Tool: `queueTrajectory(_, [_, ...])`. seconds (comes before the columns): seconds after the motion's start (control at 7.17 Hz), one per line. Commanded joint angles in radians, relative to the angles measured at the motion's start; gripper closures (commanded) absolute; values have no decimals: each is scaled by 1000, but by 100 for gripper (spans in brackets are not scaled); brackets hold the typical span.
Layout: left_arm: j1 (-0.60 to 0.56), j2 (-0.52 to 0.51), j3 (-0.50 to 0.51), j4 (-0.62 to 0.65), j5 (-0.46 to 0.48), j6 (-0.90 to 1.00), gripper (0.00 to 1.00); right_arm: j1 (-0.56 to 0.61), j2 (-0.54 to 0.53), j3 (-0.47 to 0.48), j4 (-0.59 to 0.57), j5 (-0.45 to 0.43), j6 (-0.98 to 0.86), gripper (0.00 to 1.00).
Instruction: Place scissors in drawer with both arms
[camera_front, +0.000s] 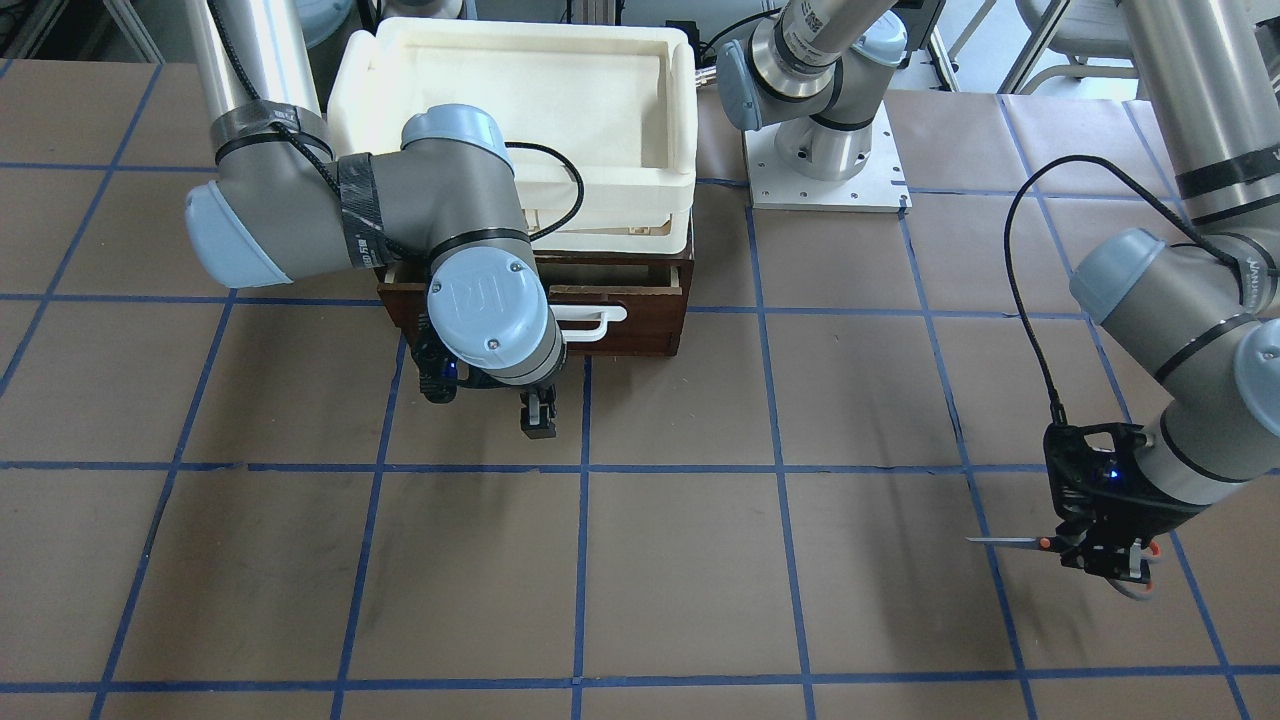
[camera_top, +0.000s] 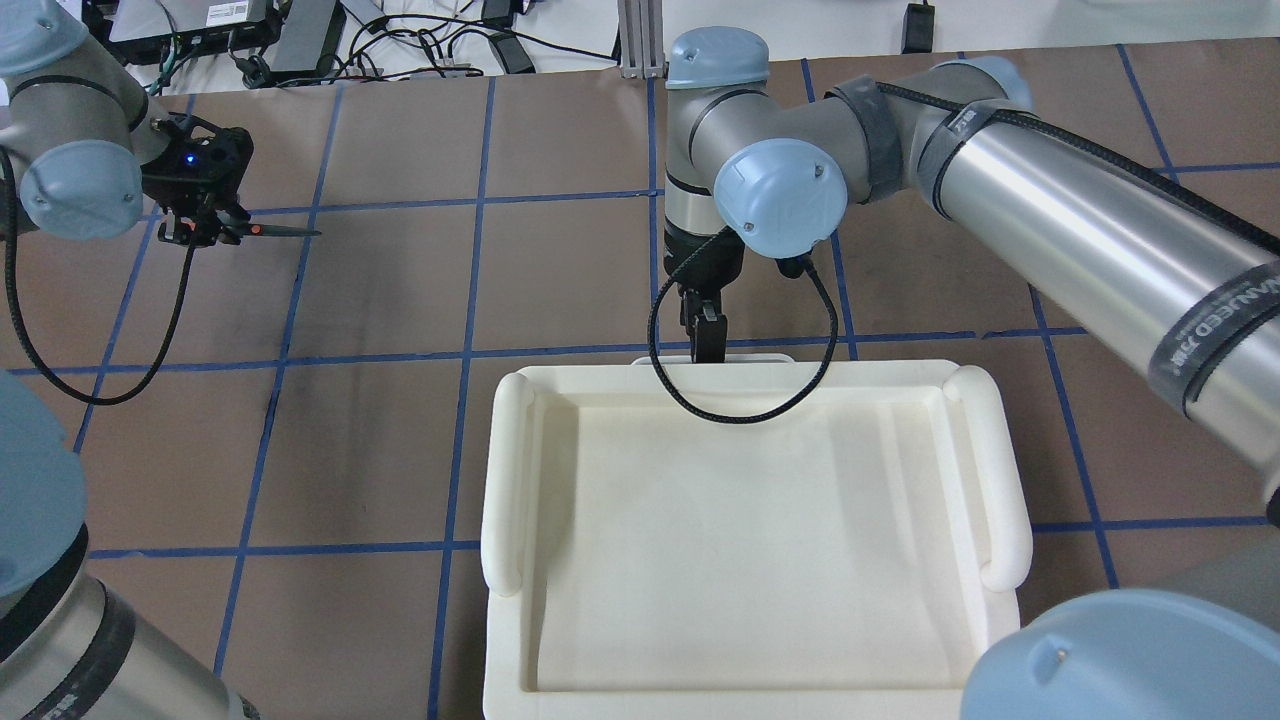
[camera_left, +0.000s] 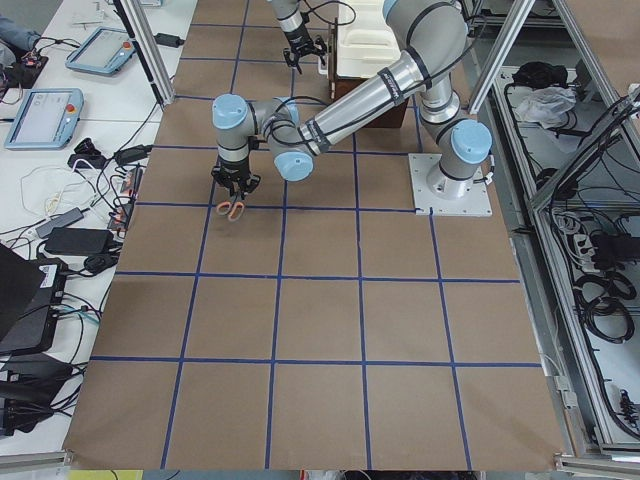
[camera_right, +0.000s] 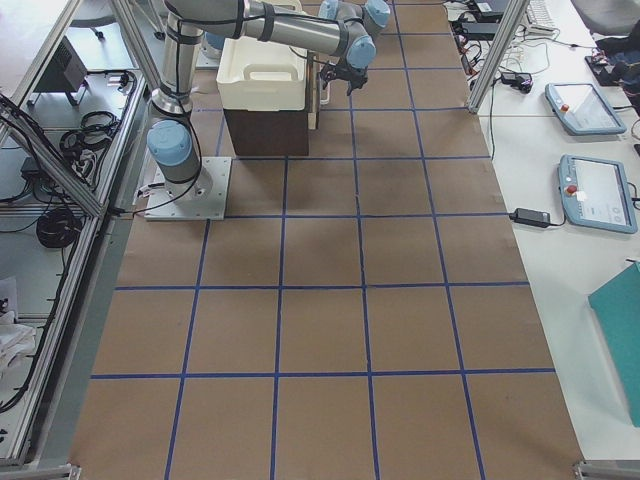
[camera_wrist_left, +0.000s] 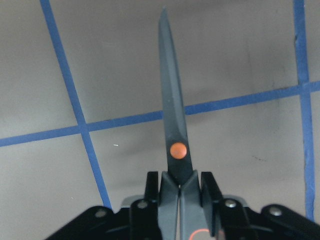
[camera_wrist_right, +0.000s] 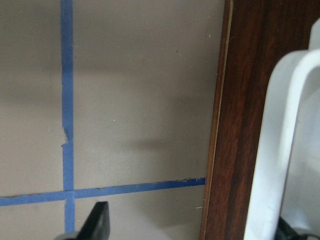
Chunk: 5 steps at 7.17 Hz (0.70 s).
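Observation:
The scissors (camera_front: 1010, 541) hang in my left gripper (camera_front: 1112, 560), which is shut on their handles over the table, blades level and pointing towards the middle. In the left wrist view the dark blades (camera_wrist_left: 172, 125) with the orange pivot stick out ahead of the shut fingers (camera_wrist_left: 150, 192). The dark brown drawer (camera_front: 650, 315) is slightly open, and its white bar handle (camera_front: 592, 322) faces out. My right gripper (camera_front: 537, 415) is open and hangs just in front of the handle. In the right wrist view the handle (camera_wrist_right: 280, 150) lies between the fingers (camera_wrist_right: 97, 222).
A white foam tray (camera_top: 505, 470) sits on top of the drawer cabinet and hides it from overhead. The brown table has a blue tape grid (camera_front: 585, 470). The left arm's base plate (camera_front: 825, 160) stands beside the cabinet.

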<state>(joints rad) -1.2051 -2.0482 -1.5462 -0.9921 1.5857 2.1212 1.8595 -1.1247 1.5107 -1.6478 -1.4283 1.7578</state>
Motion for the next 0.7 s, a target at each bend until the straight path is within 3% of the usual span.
queueTrajectory(0.0, [-10, 5, 0, -10, 2, -43, 100, -3, 2, -4, -26, -24, -50, 0])
queueTrajectory(0.56, [-13, 6, 0, -13, -1, -50, 100, -5, 40, -59, -43, -26, -52, 0])
